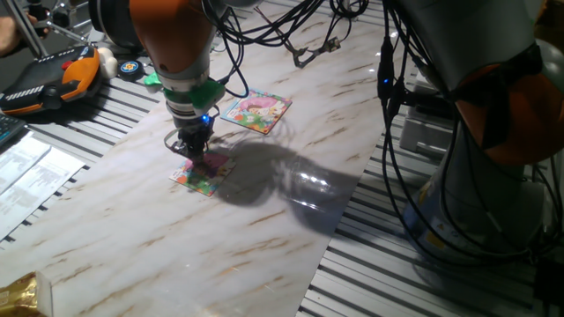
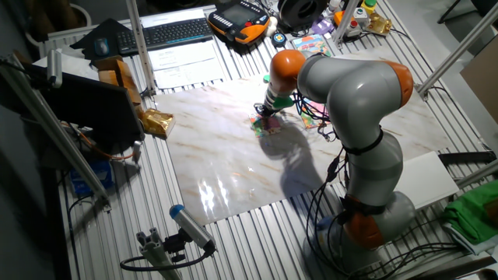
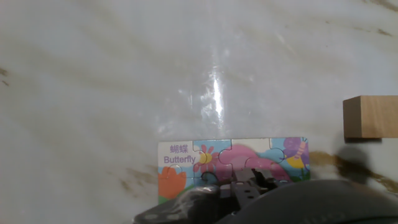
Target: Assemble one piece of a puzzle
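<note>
Now the gripper (image 1: 196, 155) stands straight down over the puzzle (image 1: 202, 174), with its fingertips at or almost at the board's top face. How far the fingers are open I cannot tell, because the hand covers them in every view. The piece is not visible anywhere, so I cannot say if the fingers hold it. In the hand view the puzzle (image 3: 233, 165) lies directly under the fingers, with the word "Butterfly" on its left part. A wooden block (image 3: 370, 116) lies on the marble table (image 3: 124, 74), well right of the fingers. A 2nd picture board (image 1: 256, 111) lies beyond the gripper.
</note>
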`<state>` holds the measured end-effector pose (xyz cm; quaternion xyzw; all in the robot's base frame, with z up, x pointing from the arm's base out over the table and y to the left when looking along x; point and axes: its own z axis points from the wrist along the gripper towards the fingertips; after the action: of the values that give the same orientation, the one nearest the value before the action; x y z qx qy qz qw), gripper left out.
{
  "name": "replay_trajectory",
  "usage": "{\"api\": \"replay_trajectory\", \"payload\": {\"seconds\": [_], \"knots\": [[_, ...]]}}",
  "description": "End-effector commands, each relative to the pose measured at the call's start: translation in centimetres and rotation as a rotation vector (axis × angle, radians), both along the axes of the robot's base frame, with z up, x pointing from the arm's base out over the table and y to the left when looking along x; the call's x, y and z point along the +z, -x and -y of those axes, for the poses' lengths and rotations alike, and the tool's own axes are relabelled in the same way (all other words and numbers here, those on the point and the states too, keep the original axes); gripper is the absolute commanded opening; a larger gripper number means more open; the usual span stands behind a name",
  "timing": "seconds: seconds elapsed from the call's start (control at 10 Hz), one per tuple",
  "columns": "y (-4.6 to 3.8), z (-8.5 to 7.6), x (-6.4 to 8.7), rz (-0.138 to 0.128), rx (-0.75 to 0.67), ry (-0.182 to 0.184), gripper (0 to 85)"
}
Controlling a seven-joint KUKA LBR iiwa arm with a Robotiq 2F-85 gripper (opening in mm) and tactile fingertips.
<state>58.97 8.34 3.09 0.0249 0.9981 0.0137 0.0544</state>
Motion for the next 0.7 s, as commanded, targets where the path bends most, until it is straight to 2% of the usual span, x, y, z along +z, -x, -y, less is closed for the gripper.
{"api": "replay_trajectory", "payload": {"seconds": [0.0,0.6], "knots": [[0.01,0.0,-0.02,0.0,0.0,0.0,0.7],[0.23,-0.13,-0.21,-0.003,0.002,-0.008,0.7]]}}
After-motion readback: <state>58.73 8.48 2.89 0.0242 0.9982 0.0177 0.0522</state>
